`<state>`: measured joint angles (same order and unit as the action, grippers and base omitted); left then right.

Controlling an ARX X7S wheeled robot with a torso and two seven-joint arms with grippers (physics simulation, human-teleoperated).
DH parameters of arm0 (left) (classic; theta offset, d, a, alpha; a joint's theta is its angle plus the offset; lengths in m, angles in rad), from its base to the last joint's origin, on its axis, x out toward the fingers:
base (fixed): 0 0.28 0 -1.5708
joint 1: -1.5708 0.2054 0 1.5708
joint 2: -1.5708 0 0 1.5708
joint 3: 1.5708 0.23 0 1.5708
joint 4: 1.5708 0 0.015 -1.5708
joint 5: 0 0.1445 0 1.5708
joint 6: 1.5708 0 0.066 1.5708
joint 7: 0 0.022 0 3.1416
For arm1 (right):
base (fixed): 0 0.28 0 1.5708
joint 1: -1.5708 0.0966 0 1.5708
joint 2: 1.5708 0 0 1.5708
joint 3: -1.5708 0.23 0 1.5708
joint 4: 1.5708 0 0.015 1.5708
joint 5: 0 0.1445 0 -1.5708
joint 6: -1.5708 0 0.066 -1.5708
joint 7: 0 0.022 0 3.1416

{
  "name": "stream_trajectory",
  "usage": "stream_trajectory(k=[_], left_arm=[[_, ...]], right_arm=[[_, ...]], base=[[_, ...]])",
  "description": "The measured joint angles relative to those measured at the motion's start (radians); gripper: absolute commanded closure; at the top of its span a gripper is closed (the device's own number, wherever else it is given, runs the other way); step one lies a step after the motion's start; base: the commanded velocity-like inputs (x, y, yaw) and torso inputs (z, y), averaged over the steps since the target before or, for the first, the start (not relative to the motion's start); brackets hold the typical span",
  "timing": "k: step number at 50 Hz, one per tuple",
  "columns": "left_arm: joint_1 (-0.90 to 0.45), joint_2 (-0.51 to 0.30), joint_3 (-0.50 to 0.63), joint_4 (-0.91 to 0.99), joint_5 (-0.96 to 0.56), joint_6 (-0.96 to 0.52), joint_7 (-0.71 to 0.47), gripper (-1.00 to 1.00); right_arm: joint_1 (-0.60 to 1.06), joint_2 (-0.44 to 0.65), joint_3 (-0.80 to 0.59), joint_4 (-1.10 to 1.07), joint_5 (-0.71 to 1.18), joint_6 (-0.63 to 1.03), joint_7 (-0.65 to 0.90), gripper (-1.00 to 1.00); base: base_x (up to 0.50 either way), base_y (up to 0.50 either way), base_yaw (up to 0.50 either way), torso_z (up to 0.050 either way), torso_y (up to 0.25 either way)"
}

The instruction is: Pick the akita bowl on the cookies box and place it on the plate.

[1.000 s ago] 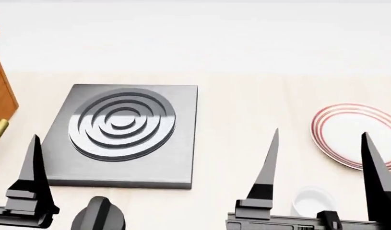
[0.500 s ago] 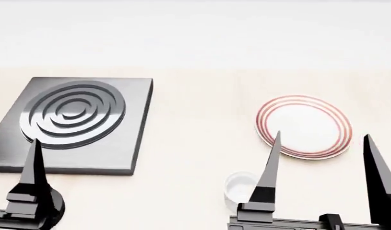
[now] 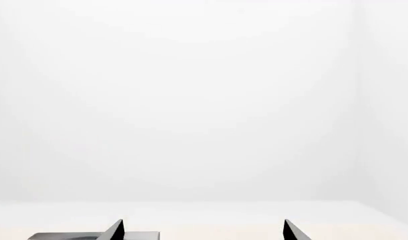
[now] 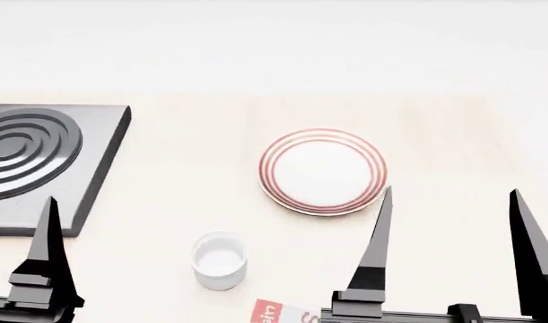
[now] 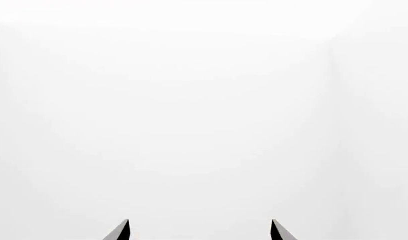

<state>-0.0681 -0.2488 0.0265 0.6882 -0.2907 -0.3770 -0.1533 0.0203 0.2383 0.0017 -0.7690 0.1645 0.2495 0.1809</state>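
Observation:
The plate [image 4: 323, 171], white with thin red rings, lies on the pale table at mid-view in the head view. At the bottom edge a red-and-white corner of the cookies box [image 4: 276, 313] just shows. The akita bowl is out of view. My right gripper [image 4: 450, 191] is open, its dark fingers upright to the right of the plate and nearer me, with nothing between them. Of my left gripper only one finger [image 4: 50, 215] shows in the head view. In the wrist views the left gripper [image 3: 203, 221] and the right gripper [image 5: 199, 220] stand open and empty against a white wall.
A small plain white cup [image 4: 220, 259] stands nearer me and left of the plate. A dark grey stove plate with ringed burner [image 4: 31, 161] lies at the far left; its corner [image 3: 90, 235] shows in the left wrist view. A white wall backs the table.
The head view has swung right: stove and plate have slid left in the picture, and the box corner has come into sight. Both grippers stay open.

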Motion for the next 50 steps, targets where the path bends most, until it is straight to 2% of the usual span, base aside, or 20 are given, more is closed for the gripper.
stream_trajectory(k=[10, 15, 29, 50], left_arm=[[0.001, -0.007, 0.003, 0.001, -0.008, 0.003, -0.008, -1.00], [0.002, -0.010, 0.006, 0.004, -0.013, 0.003, -0.012, -1.00], [0.011, -0.015, -0.033, 0.002, -0.121, 0.025, 0.018, -1.00], [0.015, -0.028, -0.038, -0.004, -0.170, 0.036, 0.023, -1.00]], right_arm=[[-0.005, 0.007, -0.002, -0.004, 0.006, -0.008, 0.002, -1.00], [-0.006, 0.009, 0.004, -0.005, 0.021, -0.006, 0.003, -1.00], [-0.028, 0.008, 0.003, 0.005, 0.014, -0.062, 0.009, -1.00], [-0.036, 0.023, -0.005, 0.007, 0.015, -0.079, 0.014, -1.00]], base=[[0.00, -0.50, 0.00, 0.000, 0.000], [0.00, -0.04, 0.00, 0.000, 0.000], [0.00, 0.00, 0.00, 0.050, 0.000], [0.00, 0.00, 0.00, 0.050, 0.000]])
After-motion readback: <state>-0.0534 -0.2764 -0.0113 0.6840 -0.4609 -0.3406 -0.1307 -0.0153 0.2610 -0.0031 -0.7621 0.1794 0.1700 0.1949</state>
